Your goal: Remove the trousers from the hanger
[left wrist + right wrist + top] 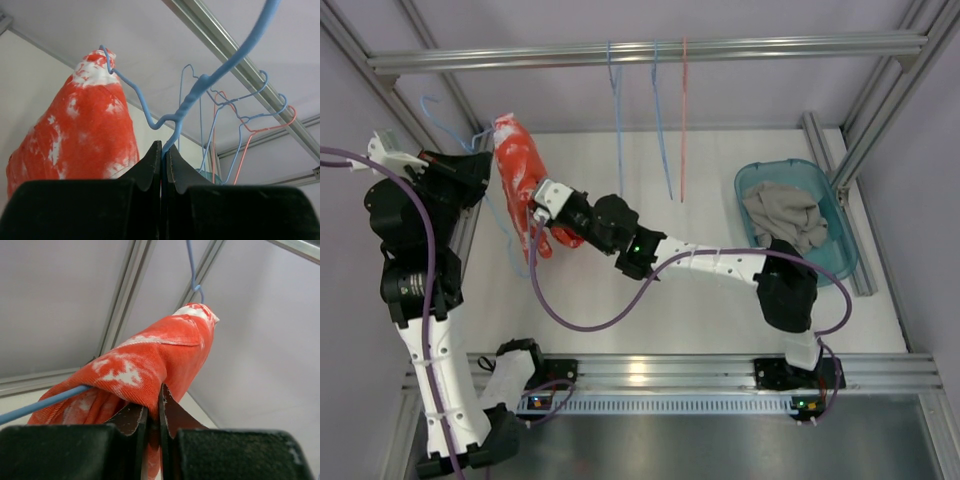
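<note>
Closest to the left wrist lens, I see the left gripper pinching the wire of the blue hanger. The right gripper is clamped on a fold of the red-orange trousers, which are draped over that hanger, far left.

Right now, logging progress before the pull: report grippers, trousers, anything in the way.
Left gripper shut on hanger. Right gripper shut on trousers. Trousers on hanger, not yet off. Spare hangers on rail, apart.
</note>
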Available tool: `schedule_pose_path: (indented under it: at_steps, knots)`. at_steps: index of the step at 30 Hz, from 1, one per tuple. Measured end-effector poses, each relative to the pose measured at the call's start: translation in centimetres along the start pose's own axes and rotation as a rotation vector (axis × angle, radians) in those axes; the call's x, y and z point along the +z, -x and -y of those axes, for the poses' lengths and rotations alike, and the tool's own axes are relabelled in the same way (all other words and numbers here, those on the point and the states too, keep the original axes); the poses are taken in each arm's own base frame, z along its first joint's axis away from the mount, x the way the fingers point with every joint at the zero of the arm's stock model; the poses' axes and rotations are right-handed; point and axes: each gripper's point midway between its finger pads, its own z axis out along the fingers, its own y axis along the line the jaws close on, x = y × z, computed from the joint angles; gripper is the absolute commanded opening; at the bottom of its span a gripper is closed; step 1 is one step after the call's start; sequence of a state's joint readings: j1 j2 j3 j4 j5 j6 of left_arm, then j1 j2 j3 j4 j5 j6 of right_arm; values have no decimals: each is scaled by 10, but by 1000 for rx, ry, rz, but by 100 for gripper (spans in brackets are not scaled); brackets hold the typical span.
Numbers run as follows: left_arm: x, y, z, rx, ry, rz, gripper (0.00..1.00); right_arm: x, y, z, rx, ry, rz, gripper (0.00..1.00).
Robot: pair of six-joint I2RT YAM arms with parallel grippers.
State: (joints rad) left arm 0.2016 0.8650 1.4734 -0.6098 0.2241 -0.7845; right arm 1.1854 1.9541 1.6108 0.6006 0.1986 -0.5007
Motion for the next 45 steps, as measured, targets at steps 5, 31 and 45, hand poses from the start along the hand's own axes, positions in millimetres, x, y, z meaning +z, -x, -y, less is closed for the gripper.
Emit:
schedule_pose_path:
  at_steps: [5, 31, 45]
  knots:
    - [-3, -7, -8, 19, -1, 8, 0, -10, 21, 22, 6, 11, -10, 0]
    - [8, -71, -96, 115, 163, -85, 0, -45, 121, 66, 110, 23, 76, 0]
    - [8, -98, -138, 143, 267, -141, 0, -83, 235, 125, 161, -71, 294, 0]
